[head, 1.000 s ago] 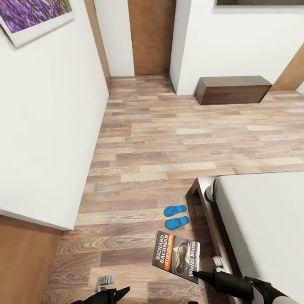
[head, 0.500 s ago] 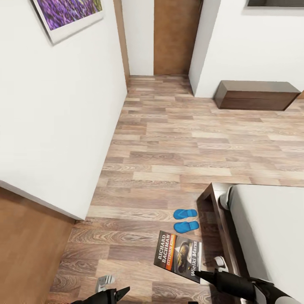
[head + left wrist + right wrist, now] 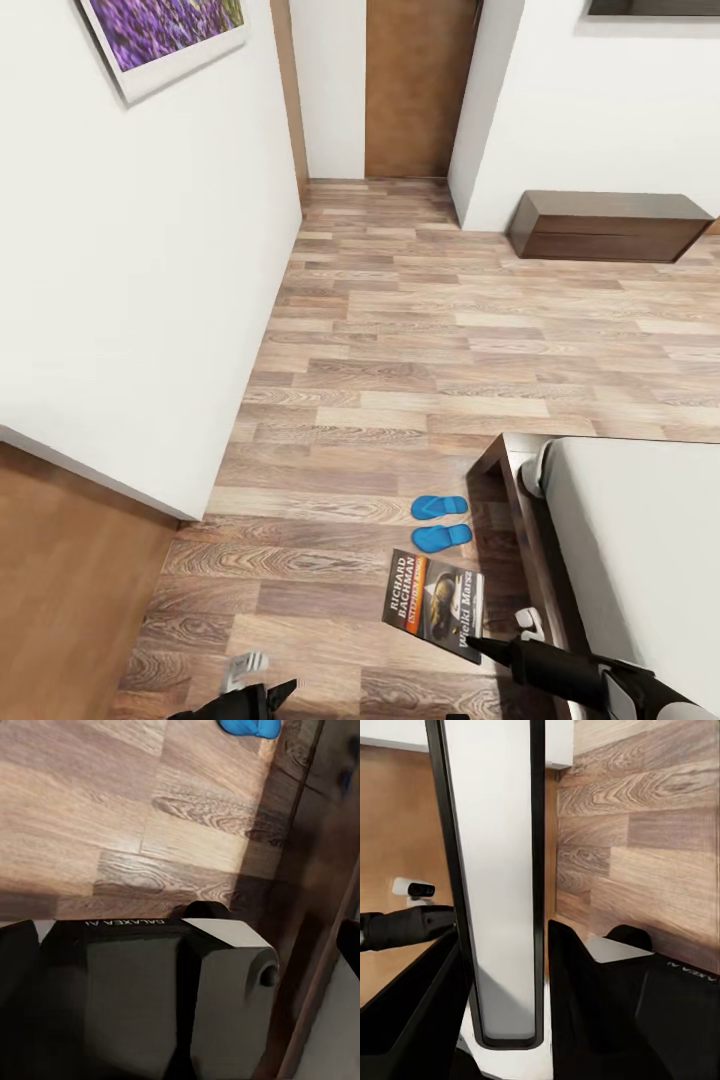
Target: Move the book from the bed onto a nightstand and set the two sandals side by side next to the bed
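Wood-plank floor (image 3: 420,330) ran from a brown door to the bed (image 3: 640,560), whose near corner served as landmark. Both sandals (image 3: 440,522) lay side by side just off that corner. The right tool (image 3: 478,648) was clamped on the book (image 3: 436,603), held roughly flat above the floor beside the bed frame. Whether the left tool (image 3: 262,690) was wide or narrow could not be told. No nightstand showed; carrying well probably meant keeping the thin book level, the grip firm, and turning slowly toward the headboard end.

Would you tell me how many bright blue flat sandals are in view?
2: far sandal and near sandal, side by side on the wood floor beside the bed frame's corner.
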{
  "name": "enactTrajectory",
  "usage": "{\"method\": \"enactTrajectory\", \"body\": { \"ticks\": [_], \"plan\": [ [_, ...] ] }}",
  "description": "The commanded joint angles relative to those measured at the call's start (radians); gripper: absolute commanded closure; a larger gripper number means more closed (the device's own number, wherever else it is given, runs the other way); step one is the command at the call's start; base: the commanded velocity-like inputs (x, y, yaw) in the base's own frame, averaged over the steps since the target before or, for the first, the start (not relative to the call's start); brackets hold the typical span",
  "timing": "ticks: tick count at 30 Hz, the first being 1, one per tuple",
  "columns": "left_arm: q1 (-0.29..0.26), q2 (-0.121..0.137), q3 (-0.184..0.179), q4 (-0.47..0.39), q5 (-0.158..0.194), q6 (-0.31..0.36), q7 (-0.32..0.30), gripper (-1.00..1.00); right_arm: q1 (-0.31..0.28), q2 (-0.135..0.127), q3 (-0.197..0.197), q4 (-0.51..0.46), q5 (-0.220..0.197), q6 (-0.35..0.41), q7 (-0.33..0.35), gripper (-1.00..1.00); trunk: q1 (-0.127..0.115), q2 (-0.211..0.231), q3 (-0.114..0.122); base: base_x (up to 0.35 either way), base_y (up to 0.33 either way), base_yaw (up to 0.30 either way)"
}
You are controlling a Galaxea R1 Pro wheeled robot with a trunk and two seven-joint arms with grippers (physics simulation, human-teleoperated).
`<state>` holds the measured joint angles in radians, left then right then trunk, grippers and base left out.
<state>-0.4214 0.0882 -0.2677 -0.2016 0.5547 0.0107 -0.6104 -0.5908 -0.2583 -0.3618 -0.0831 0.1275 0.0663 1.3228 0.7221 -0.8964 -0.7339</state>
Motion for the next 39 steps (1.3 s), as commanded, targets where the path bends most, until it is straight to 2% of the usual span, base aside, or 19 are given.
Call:
{"method": "enactTrajectory", "body": {
  "ticks": [1, 4, 8, 14, 24, 39],
  "plan": [
    [0.0, 0.0, -0.008, 0.0, 0.009, 0.001, 0.061, -1.0, 0.0, 0.0, -0.011, -0.001, 0.009, 0.008, -0.006, 1.0, 0.0, -0.001, -0.001, 0.0, 0.0, 0.0],
    [0.0, -0.001, -0.008, -0.002, 0.009, -0.002, 0.131, -1.0, 0.0, 0.0, -0.013, -0.001, 0.009, 0.009, -0.035, 1.0, 0.0, -0.001, -0.001, 0.0, 0.0, 0.0],
    [0.0, -0.001, -0.007, -0.001, 0.01, -0.025, 0.153, -1.0, 0.0, 0.001, -0.012, -0.002, 0.008, 0.002, -0.067, 1.0, 0.0, -0.001, -0.001, 0.0, 0.0, 0.0],
    [0.0, -0.004, -0.008, -0.001, 0.01, -0.07, 0.158, -1.0, 0.0, -0.001, -0.008, 0.0, 0.009, -0.003, -0.079, 1.0, 0.0, -0.001, 0.003, 0.0, 0.0, 0.0],
    [0.0, -0.021, -0.008, 0.0, 0.01, -0.072, 0.158, -1.0, 0.0, -0.001, -0.008, 0.049, 0.009, -0.005, -0.077, 1.0, 0.0, -0.001, 0.019, 0.0, 0.0, 0.0],
    [0.0, -0.022, -0.008, 0.001, 0.011, -0.072, 0.158, -1.0, 0.0, -0.001, -0.008, 0.054, 0.009, -0.006, -0.079, 1.0, 0.0, -0.001, 0.043, 0.0, 0.0, 0.0]
  ]
}}
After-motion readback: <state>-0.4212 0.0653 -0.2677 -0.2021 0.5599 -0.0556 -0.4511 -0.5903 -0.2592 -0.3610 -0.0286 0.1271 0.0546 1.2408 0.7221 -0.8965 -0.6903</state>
